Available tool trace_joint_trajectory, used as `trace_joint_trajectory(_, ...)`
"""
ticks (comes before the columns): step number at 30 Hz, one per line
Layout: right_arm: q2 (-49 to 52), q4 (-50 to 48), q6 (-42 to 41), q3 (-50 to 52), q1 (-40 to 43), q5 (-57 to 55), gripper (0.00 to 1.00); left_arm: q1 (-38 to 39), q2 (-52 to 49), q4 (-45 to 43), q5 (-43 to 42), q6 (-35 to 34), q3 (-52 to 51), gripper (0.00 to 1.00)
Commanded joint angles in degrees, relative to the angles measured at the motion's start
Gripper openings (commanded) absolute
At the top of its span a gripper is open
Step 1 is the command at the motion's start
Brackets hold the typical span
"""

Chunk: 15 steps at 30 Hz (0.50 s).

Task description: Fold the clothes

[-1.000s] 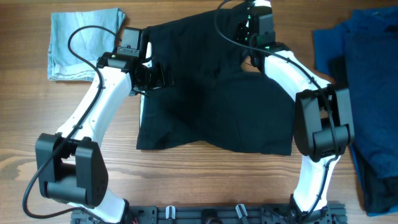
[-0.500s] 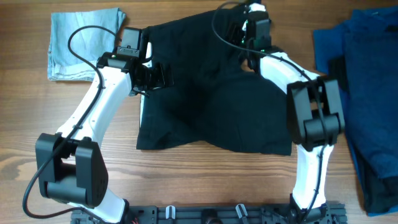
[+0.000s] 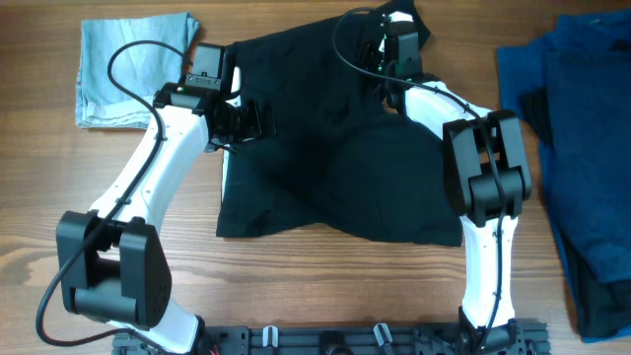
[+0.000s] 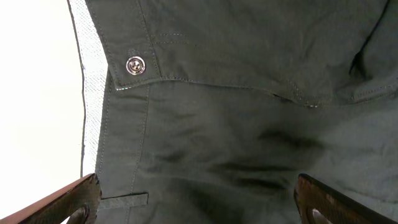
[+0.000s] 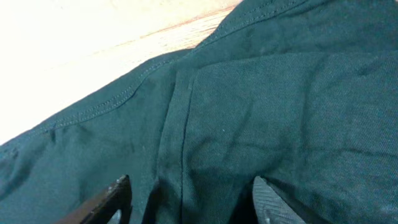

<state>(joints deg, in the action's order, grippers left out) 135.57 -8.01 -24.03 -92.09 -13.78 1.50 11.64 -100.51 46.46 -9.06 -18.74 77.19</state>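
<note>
Seen from above: black shorts (image 3: 335, 168) spread flat across the middle of a wooden desk (image 3: 296, 286). Waistband edge, with grey lining and a metal button (image 4: 135, 65), toward the robot's left. Legs running off toward the right, so long axis probably side to side.

Over that waistband edge, toward its far end: left jaws, spread fully wide, hovering with cloth below and nothing between them. At the shorts' far right corner: right jaws, partly parted, tips low over a stitched hem (image 5: 112, 102) just beside bare wood, no cloth visibly caught.

Off the shorts' far left corner, a folded pale-blue cloth (image 3: 133, 69). Well off the shorts' right side, a dark-blue heap (image 3: 582, 148).

Probably a fold being set up. Left arm (image 3: 148, 187) nearer the waistband, right arm (image 3: 483, 168) nearer the leg corner, near edge of the shorts unattended.
</note>
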Motion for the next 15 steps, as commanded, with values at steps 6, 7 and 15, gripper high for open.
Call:
trace_joint_trajectory(6, 1.7, -0.1, -0.1, -1.6, -0.3, 0.9, 0.29, 0.1, -0.7, 0.0, -0.5, 0.3, -0.4, 1.00)
trace_joint_trajectory(7, 1.7, -0.1, -0.1, -1.7, -0.3, 0.9, 0.25, 0.1, -0.7, 0.0, -0.5, 0.3, -0.4, 1.00)
trace_joint_trajectory(15, 0.7, 1.0, 0.1, -2.2, -0.2, 0.9, 0.04, 0.1, -0.7, 0.0, -0.5, 0.3, -0.4, 1.00)
